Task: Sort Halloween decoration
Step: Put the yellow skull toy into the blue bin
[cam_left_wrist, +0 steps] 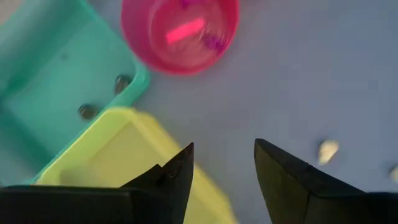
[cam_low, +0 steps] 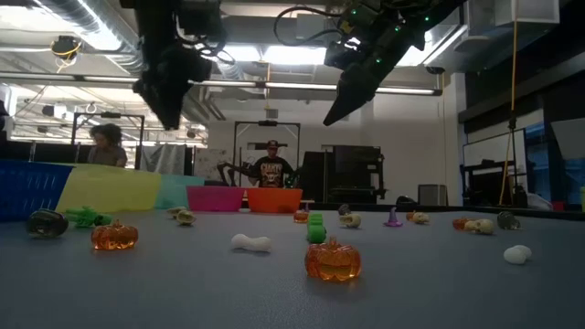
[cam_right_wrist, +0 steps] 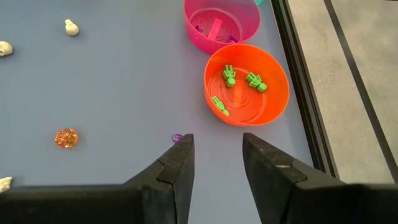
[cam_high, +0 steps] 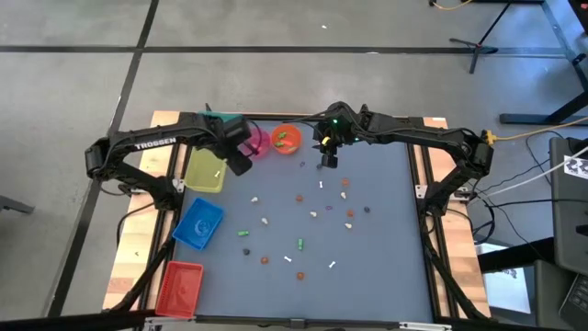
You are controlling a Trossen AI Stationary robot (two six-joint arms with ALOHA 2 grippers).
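Glossy, seemingly plastic orange bowl

**Bright bins, tiny trinkets on a blue-grey top**

The table reads plain blue-grey. At nine o'clock, a yellow bin; toward seven, a blue bin, then a red bin. Up at eleven, a teal bin, a translucent pink bowl and an orange bowl holding green trinkets. Across the middle lie scattered pieces: a see-through orange pumpkin, a white piece, a purple piece. Both arms are dark.
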